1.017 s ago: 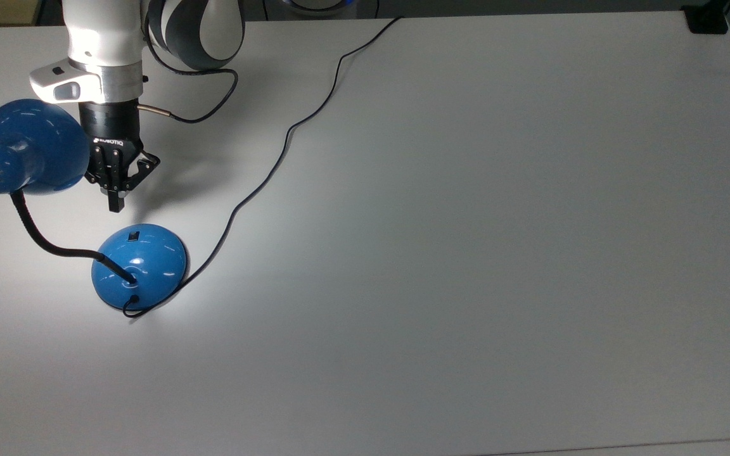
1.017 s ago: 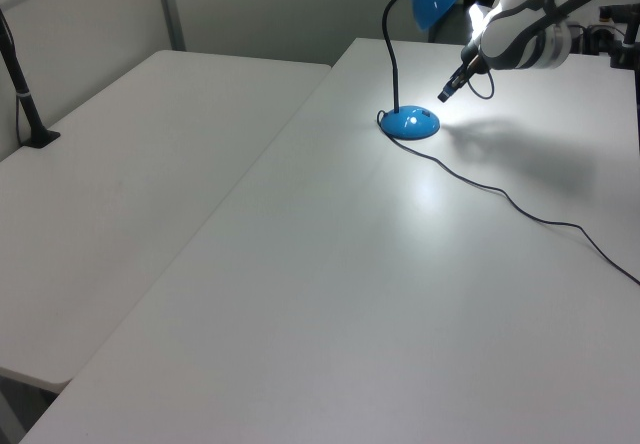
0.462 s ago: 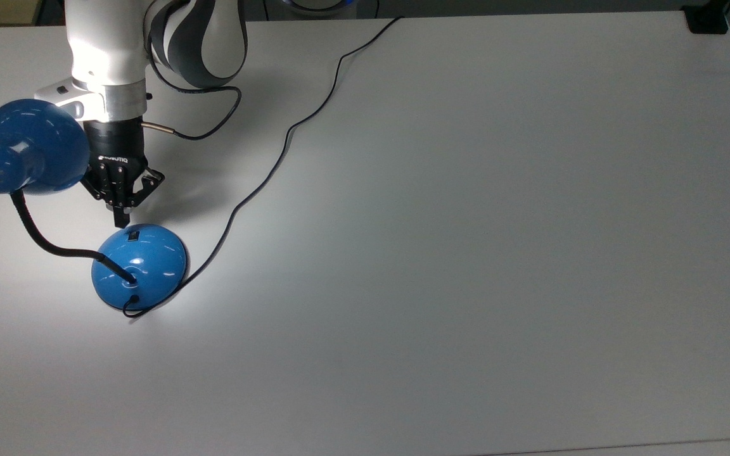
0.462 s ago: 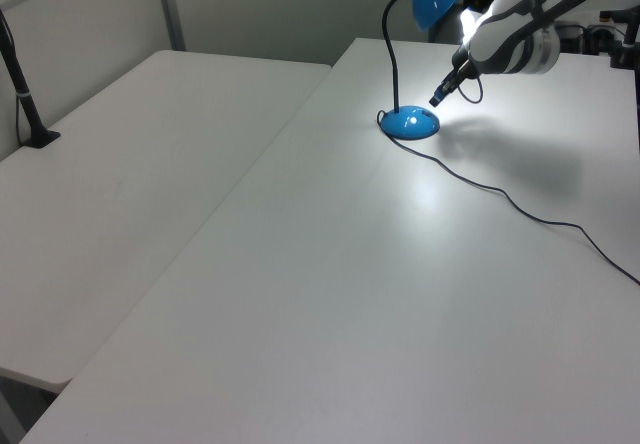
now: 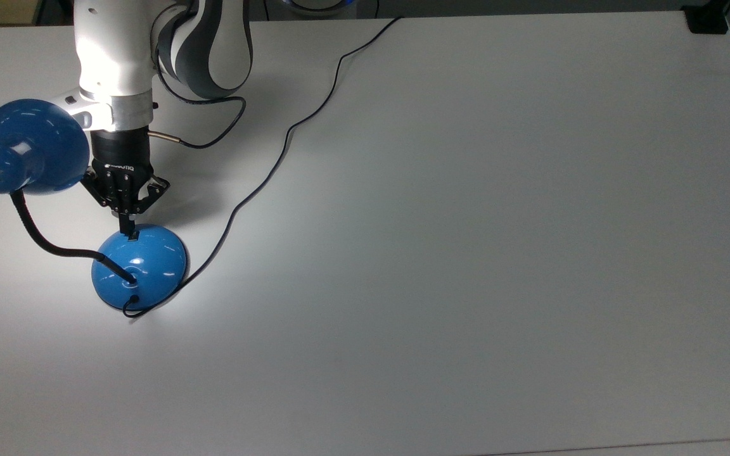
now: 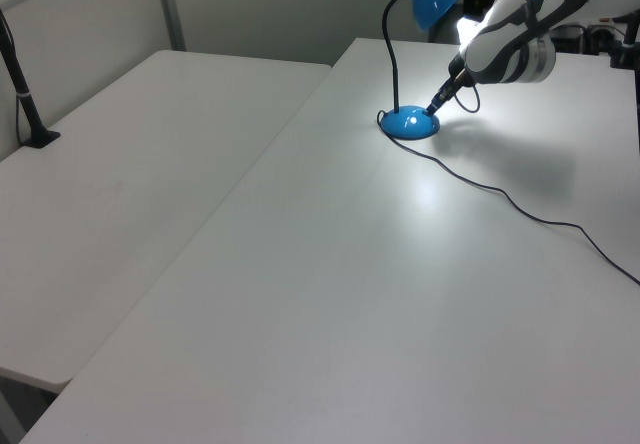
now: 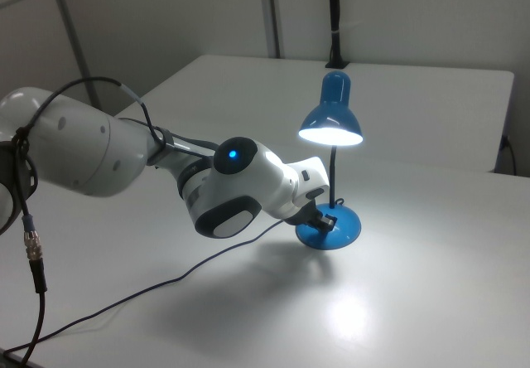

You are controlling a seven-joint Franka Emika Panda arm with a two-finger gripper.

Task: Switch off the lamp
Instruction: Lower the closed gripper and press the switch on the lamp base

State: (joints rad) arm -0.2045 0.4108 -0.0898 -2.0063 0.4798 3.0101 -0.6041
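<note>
Arm (image 5: 115,57) angled onto lamp (image 5: 140,266) (lit)

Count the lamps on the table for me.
1. The blue desk lamp stands near the top view's left edge, lit, its shade beside the arm and the tool at the switch on its base.

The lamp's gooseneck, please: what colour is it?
Black; the gooseneck shows best in the top view.

arm (image 5: 111,44): white, grey bands | black gripper (image 5: 127,226) | thin black cable (image 5: 203,123)
</note>
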